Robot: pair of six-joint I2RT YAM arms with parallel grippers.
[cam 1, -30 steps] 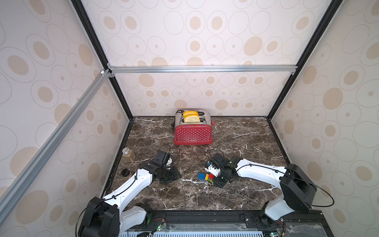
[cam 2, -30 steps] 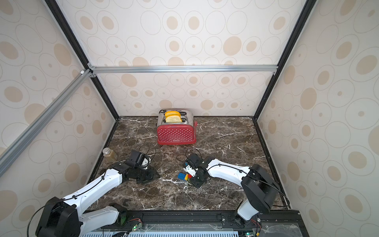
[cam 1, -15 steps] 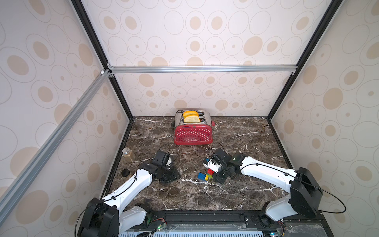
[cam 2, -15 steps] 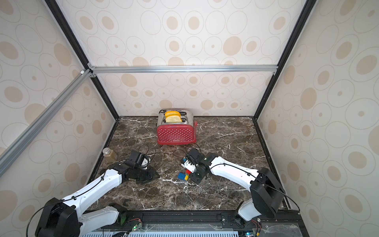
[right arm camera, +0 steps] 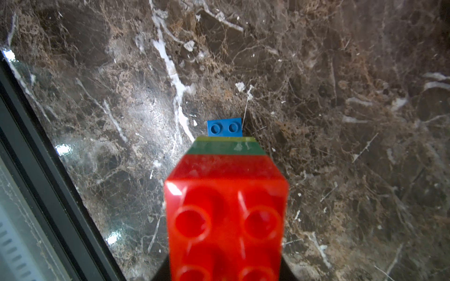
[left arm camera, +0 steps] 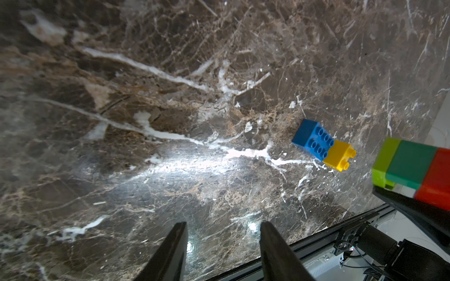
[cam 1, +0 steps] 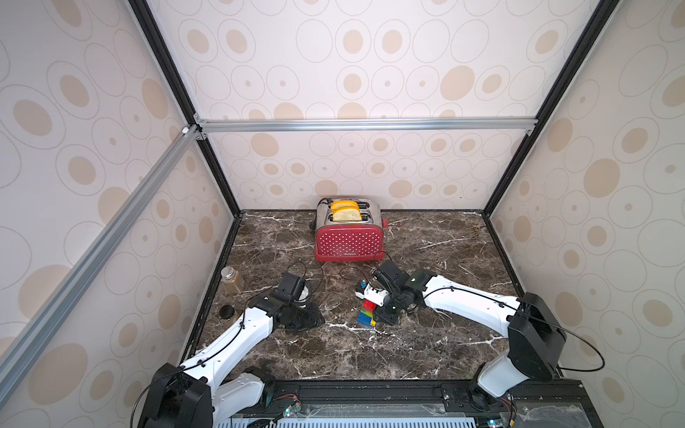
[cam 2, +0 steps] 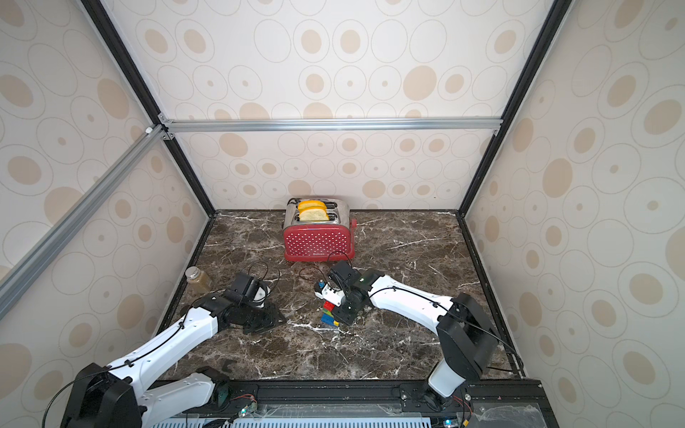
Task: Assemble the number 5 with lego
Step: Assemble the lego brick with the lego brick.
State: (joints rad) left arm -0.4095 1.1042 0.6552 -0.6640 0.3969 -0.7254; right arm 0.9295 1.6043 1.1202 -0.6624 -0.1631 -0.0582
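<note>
Red/dk-green/lime stack (left arm camera: pixel 414 170) has swung over in the last sec, lime end now just short of blue+yellow pair (left arm camera: pixel 321 146) lying on the marble (left arm camera: pixel 170 97). Not joined yet, so the pressing step is next. My R gripper (cam 1: pixel 375 308) clamps the red end; L gripper (left arm camera: pixel 223 225) parted, empty.

Circle-patterned beige walls (cam 1: pixel 370 55), dark marble floor (cam 1: pixel 444 241)

The blue brick (left arm camera: pixel 311 137) is sitting studs-up on the marble surface (left arm camera: pixel 170 73), around its middle and a little nearer the front edge than the back. The smaller yellow brick (left arm camera: pixel 339 155) is sitting pressed onto one end of it. The red brick (right arm camera: pixel 226 206), dark-green brick (left arm camera: pixel 411 167) and lime-green brick (left arm camera: pixel 386 160) are hanging joined as one stack just above that pair, lime end down, not touching it.
</note>
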